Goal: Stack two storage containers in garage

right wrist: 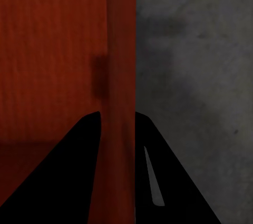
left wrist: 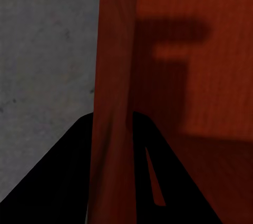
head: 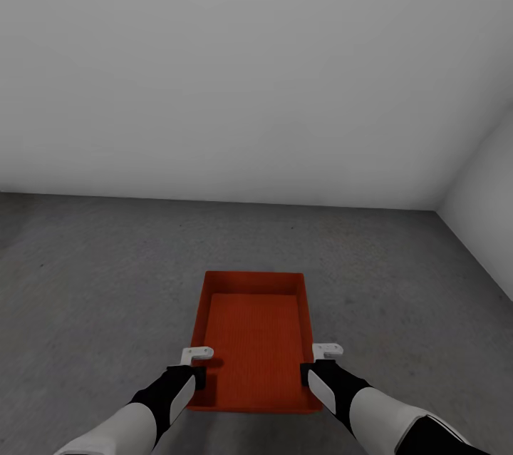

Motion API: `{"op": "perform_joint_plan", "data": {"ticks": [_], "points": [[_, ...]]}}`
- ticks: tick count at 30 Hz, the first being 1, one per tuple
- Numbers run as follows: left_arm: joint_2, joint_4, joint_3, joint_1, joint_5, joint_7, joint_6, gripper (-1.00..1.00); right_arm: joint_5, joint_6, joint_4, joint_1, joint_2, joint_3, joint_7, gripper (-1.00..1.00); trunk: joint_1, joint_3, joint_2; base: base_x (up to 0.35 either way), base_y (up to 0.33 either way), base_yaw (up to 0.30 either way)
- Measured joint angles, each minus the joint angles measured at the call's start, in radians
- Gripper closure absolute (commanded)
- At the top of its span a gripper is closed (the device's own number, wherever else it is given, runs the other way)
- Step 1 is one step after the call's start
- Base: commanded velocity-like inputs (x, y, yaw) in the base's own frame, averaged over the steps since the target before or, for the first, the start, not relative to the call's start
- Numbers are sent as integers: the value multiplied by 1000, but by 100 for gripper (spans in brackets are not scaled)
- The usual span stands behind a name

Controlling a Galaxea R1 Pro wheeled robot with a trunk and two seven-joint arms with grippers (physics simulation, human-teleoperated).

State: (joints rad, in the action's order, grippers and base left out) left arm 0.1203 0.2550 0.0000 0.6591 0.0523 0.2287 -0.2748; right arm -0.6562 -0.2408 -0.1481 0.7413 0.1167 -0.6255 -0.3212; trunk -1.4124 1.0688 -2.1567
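One orange-red storage container (head: 255, 344) is held level in front of me above the rough dark grey floor (head: 100, 284) of the garage. My left gripper (head: 197, 362) is shut on its left wall (left wrist: 113, 103), one black finger (left wrist: 58, 176) outside and one inside. My right gripper (head: 320, 361) is shut on its right wall (right wrist: 122, 76) in the same way. The bin is empty, with a ribbed bottom. The other container is out of view.
A pale grey wall (head: 235, 63) stands ahead, meeting a second wall (head: 484, 212) in a corner at the right. Open concrete floor spreads to both sides of the bin and in front of it.
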Motion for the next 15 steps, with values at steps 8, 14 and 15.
{"op": "perform_joint_plan", "data": {"ticks": [8,14,15], "points": [[25,-4,-19,-1,17,4,0,-100,44,46,0,1,0,7,-5,-100,0,0,0,0,0,0],[28,-4,-19,-1,19,-4,-3,-100,40,48,0,1,0,10,-4,-100,0,0,0,0,0,0],[27,-4,-19,-1,19,-4,-2,-100,40,48,0,1,0,10,-4,-100,0,0,0,0,0,0]]}}
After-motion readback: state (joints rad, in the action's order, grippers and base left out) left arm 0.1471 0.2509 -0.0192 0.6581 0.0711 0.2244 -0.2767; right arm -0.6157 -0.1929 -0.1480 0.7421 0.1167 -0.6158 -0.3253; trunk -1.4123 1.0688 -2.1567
